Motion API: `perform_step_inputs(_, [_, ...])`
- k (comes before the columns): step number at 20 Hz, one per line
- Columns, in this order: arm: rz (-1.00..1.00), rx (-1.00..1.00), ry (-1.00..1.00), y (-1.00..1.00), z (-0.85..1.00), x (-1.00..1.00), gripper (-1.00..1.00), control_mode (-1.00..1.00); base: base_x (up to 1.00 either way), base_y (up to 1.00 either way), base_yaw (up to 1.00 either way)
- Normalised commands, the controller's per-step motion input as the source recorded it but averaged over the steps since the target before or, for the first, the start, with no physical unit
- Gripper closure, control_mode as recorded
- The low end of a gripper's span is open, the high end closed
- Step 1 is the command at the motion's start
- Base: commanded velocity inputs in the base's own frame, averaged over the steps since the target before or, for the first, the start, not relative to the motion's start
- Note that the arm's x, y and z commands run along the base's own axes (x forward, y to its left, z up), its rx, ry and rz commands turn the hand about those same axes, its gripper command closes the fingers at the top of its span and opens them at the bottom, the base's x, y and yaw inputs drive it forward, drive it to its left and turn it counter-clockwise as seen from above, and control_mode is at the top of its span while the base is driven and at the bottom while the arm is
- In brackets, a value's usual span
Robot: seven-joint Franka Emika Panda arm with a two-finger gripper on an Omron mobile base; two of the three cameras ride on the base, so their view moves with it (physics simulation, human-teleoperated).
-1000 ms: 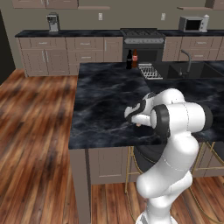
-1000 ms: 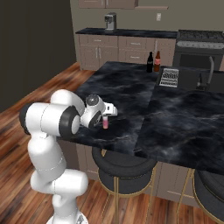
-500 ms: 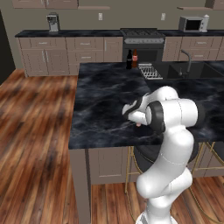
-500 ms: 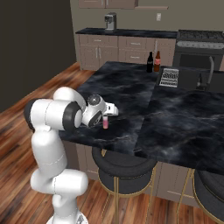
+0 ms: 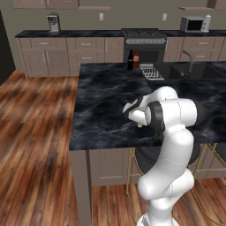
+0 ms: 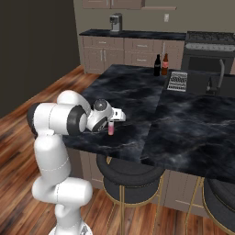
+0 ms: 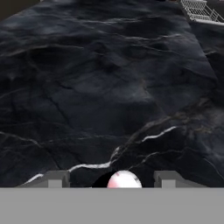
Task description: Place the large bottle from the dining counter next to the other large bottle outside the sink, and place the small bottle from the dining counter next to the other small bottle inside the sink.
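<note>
Large bottle [image 6: 165, 64] already beside the black one [image 6: 157, 65] near the sink [image 5: 185, 72]. Small pink bottle [image 6: 110, 128] on the surface [image 6: 137, 98], between spread fingers of hand [image 6: 111, 124], not yet clamped; sink trip left.

Pink bottle [image 5: 140, 126]: in the left base view only its base shows below the arm; in the hand view the bottom band cuts it to a rounded top. Gripper [image 6: 111, 122]: fingertips visible in the hand view, jaws open. Sink [image 6: 212, 84]: cut by the right edge, basin contents unreadable.
</note>
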Motion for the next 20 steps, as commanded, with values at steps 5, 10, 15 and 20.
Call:
perform_step_inputs(5, [0.0, 0.0, 0.0, -0.1, -0.08, 0.01, 1.0, -1.0, 0.0, 0.0, 0.0])
perform_step_inputs(10, [0.0, 0.01, 0.0, -0.03, 0.0, 0.0, 1.0, -1.0, 0.0, 0.0, 0.0])
perform_step_inputs(15, [0.0, 0.01, -0.01, 0.05, 0.18, 0.0, 1.0, -1.0, 0.0, 0.0, 0.0])
perform_step_inputs(20, [0.0, 0.0, 0.0, 0.15, 0.27, -0.04, 1.0, -1.0, 0.0, 0.0, 0.0])
